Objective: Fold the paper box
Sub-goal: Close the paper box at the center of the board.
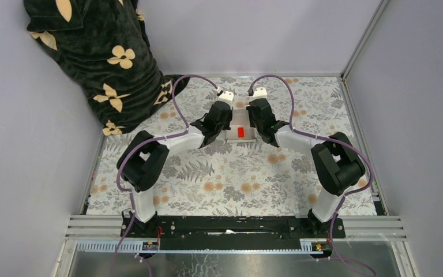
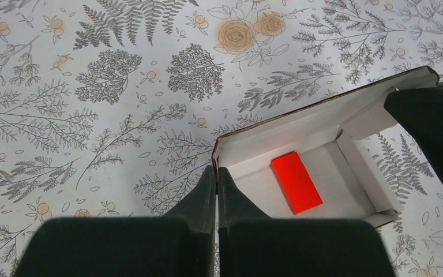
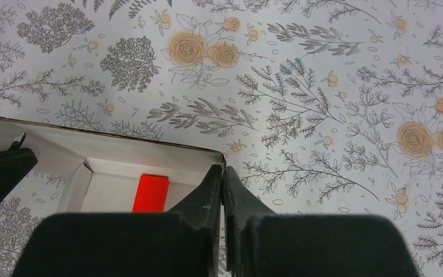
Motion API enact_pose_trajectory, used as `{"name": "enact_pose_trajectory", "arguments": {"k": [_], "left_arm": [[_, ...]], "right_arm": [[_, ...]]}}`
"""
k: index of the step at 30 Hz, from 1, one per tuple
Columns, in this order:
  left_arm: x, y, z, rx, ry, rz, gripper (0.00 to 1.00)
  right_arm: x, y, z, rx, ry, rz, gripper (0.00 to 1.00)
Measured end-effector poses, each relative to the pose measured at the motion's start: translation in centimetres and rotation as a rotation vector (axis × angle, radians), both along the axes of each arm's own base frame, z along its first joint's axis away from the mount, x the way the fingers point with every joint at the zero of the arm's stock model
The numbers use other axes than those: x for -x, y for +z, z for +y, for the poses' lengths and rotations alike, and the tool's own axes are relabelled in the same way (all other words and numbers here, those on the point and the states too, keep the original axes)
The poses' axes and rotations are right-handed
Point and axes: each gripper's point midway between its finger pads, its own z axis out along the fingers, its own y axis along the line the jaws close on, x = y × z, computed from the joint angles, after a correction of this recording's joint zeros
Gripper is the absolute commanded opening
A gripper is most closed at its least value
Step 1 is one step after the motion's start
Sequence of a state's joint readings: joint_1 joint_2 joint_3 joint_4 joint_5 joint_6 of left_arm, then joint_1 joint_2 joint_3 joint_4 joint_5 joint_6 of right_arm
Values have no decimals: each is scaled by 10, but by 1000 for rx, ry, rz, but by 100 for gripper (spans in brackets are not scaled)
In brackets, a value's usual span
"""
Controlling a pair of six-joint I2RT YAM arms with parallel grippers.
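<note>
The paper box stands folded as a small open-topped white box on the floral cloth mid-table, with a small red rectangle on its floor. My left gripper is shut on the left corner of the box's raised lid, one finger inside and one outside. In the left wrist view its tips pinch the lid edge beside the box interior and the red rectangle. My right gripper is shut on the right corner of the same lid; its tips clamp the box at its corner. The red rectangle lies inside.
A dark plush cloth with cream flowers hangs at the back left, reaching onto the table. Grey walls and aluminium rails border the patterned surface. Purple cables loop above both wrists.
</note>
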State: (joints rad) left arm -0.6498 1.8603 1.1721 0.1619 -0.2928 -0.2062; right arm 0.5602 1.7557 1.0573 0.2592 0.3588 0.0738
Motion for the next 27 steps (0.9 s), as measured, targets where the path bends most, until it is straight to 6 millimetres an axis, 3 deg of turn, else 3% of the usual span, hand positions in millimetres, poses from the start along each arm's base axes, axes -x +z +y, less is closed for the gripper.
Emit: {"name": "enact_pose_trajectory", "arguments": {"k": [13, 27], "left_arm": [[-10, 16, -8, 44, 95, -24, 0], [-27, 14, -11, 98, 227, -17, 0]], "right_arm": [[-3, 8, -6, 7, -85, -47, 0], [-6, 14, -7, 9, -189, -113, 0]]}}
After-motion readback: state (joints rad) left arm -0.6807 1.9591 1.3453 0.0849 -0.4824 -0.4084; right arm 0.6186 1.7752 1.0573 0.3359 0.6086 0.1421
